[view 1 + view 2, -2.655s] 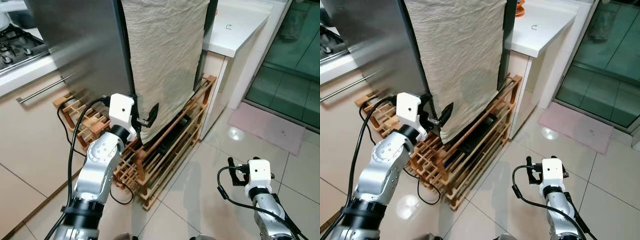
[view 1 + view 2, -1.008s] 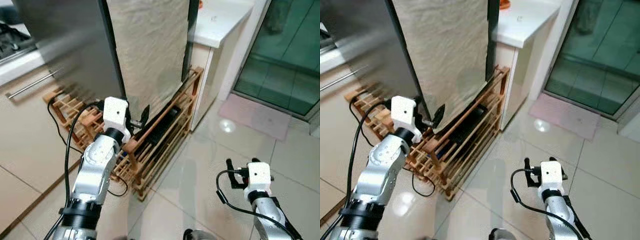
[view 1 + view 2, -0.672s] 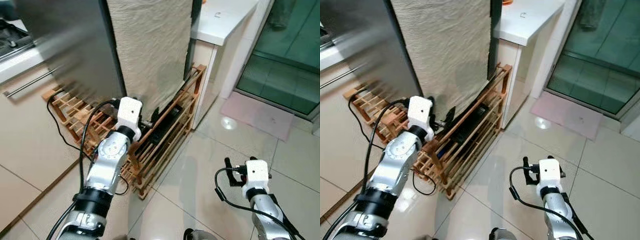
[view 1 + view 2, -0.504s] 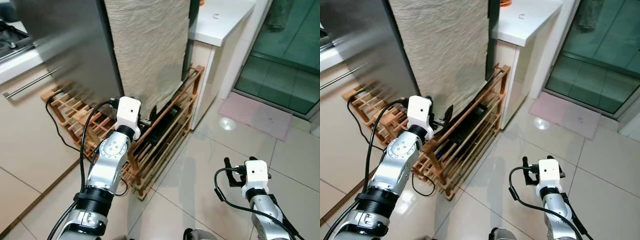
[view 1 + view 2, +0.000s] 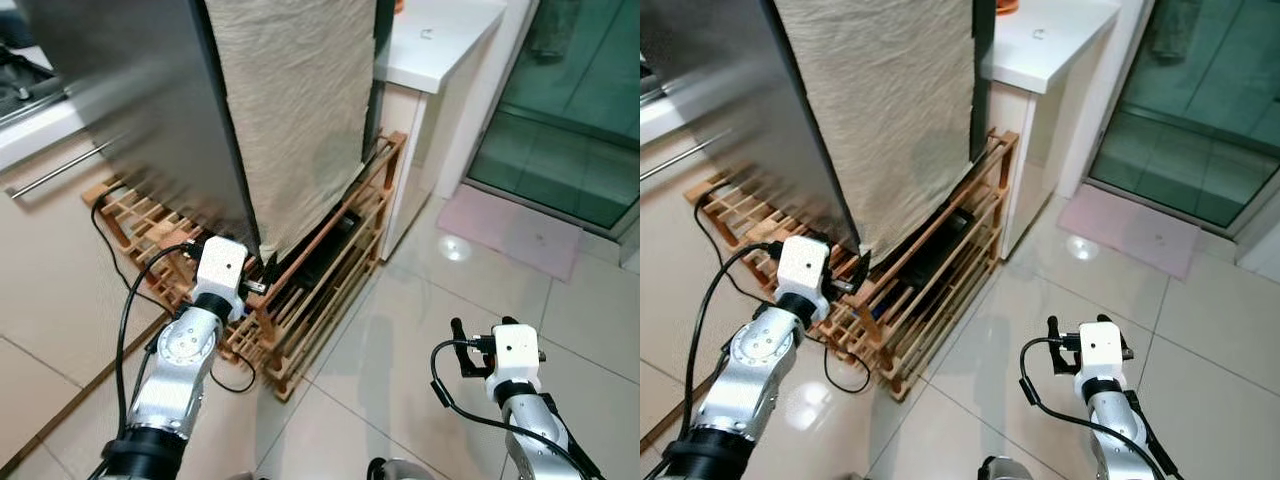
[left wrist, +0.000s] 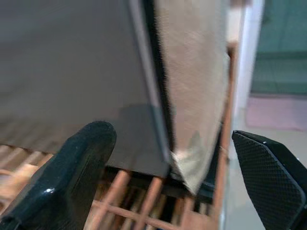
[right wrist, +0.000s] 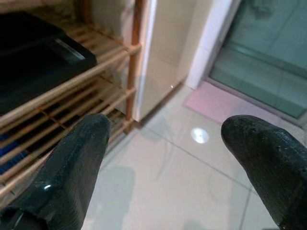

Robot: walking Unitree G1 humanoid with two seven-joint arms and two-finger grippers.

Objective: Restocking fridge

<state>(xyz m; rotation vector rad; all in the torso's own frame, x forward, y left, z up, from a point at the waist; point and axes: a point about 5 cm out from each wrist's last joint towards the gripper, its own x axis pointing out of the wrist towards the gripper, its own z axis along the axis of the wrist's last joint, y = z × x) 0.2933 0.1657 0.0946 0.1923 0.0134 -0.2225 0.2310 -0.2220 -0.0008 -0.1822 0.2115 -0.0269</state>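
Centre-left, the left gripper (image 6: 168, 158) – fingers spread, empty – reaches for the steel fridge's (image 5: 140, 110) bottom corner, beside a hanging beige cloth (image 5: 300, 110). Lower right, the right gripper (image 7: 177, 143) idles, fingers apart. Risk: snagging the cloth or the wooden rack (image 5: 320, 290) beneath.
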